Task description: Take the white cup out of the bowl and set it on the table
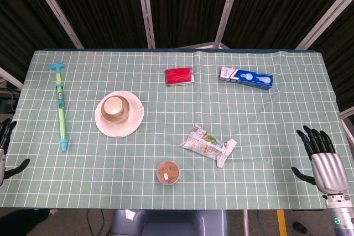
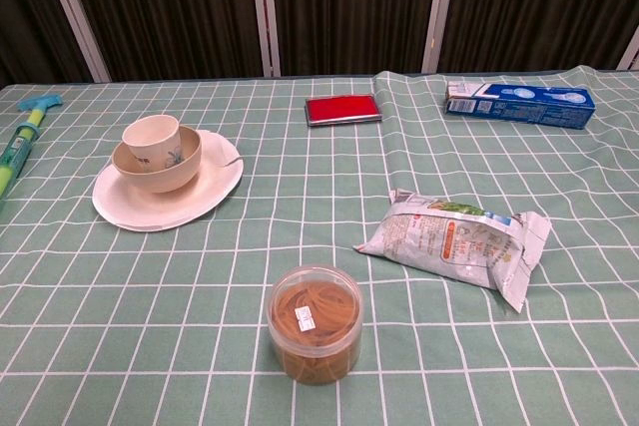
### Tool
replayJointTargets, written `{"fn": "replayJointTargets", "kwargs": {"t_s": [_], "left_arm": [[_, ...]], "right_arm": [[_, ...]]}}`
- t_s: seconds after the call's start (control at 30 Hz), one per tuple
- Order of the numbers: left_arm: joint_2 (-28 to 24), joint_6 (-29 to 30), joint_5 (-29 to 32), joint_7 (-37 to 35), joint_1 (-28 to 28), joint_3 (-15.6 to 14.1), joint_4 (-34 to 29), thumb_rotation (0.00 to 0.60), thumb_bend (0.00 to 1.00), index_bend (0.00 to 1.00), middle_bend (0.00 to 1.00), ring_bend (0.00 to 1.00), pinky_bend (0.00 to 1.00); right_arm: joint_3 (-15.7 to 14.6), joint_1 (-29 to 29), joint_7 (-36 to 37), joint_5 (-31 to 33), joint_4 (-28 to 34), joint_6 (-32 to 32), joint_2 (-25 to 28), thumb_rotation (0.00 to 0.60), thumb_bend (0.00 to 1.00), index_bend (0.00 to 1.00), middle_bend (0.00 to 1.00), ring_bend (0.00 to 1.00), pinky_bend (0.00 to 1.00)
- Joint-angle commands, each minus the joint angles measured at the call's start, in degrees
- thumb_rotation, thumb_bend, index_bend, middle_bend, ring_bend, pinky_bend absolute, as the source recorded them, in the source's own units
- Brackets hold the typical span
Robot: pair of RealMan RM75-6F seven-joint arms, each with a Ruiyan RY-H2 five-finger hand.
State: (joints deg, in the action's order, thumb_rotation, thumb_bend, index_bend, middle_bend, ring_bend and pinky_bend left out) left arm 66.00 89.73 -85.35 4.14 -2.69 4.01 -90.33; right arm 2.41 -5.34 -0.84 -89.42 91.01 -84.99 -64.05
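Note:
A small white cup [image 2: 151, 135] stands upright inside a beige bowl [image 2: 167, 170], and the bowl sits on a white plate [image 2: 210, 192] on the left of the table; from the head view the cup [image 1: 114, 106], bowl [image 1: 124, 110] and plate [image 1: 119, 127] show as nested rings. My left hand [image 1: 5, 146] is at the table's left edge, fingers apart, holding nothing. My right hand [image 1: 322, 156] is at the right edge, fingers spread and empty. Both hands are far from the cup and do not show in the chest view.
A green and blue water squirter [image 1: 61, 109] lies left of the plate. A red case [image 1: 180, 75] and a blue toothpaste box [image 1: 246, 78] lie at the back. A crumpled snack packet [image 1: 209, 145] and a clear tub of rubber bands [image 1: 168, 172] sit nearer the front.

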Motion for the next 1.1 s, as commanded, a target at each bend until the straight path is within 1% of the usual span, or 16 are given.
{"fn": "replayJointTargets", "kwargs": {"t_s": [0.03, 0.37, 0.63, 0.83, 0.93, 0.97, 1.03, 1.1], "left_arm": [[0.0, -0.1, 0.1, 0.0, 0.0, 0.0, 0.0, 0.6, 0.18, 0.0, 0.0, 0.0, 0.0], [0.4, -0.3, -0.3, 1.1, -0.2, -0.3, -0.1, 0.6, 0.18, 0.0, 0.0, 0.0, 0.0], [0.7, -1.7, 0.0, 1.5, -1.0, -0.2, 0.0, 0.6, 0.18, 0.0, 0.0, 0.0, 0.0], [1.3, -2.4, 0.0, 2.7, -1.4, -0.4, -0.1, 0.6, 0.18, 0.0, 0.0, 0.0, 0.0], [1.7, -4.6, 0.6, 2.0, -3.1, 0.5, -0.6, 0.6, 0.18, 0.0, 0.0, 0.0, 0.0], [1.9, -5.3, 1.0, 1.9, -3.8, 1.1, -0.6, 0.6, 0.18, 0.03, 0.0, 0.0, 0.0], [2.4, -6.6, 1.8, 2.1, -5.1, 2.2, -0.2, 0.6, 0.18, 0.12, 0.0, 0.0, 0.0], [3.1, -8.0, 2.4, 2.6, -6.7, 3.3, 0.5, 0.6, 0.18, 0.27, 0.0, 0.0, 0.0]], "right_arm": [[0.0, 0.0, 0.0, 0.1, -0.1, 0.0, 0.0, 0.6, 0.09, 0.06, 0.0, 0.0, 0.0], [0.4, 0.2, 1.1, 0.2, -0.1, -0.6, 0.4, 0.6, 0.09, 0.06, 0.0, 0.0, 0.0], [1.2, 0.4, -1.1, 2.2, -0.5, -0.7, -0.3, 0.6, 0.09, 0.06, 0.0, 0.0, 0.0], [1.4, 0.6, -0.2, 2.3, -0.6, -1.1, -0.3, 0.6, 0.09, 0.06, 0.0, 0.0, 0.0], [1.7, 0.7, 1.0, 2.6, -0.5, -1.4, 0.1, 0.6, 0.09, 0.06, 0.0, 0.0, 0.0], [1.8, 0.7, 1.2, 2.6, -0.5, -1.4, 0.2, 0.6, 0.09, 0.06, 0.0, 0.0, 0.0], [1.8, 0.6, 1.4, 2.7, -0.6, -1.1, 0.2, 0.6, 0.09, 0.06, 0.0, 0.0, 0.0], [1.8, 0.5, 1.4, 2.8, -0.7, -0.9, 0.2, 0.6, 0.09, 0.06, 0.0, 0.0, 0.0]]}}
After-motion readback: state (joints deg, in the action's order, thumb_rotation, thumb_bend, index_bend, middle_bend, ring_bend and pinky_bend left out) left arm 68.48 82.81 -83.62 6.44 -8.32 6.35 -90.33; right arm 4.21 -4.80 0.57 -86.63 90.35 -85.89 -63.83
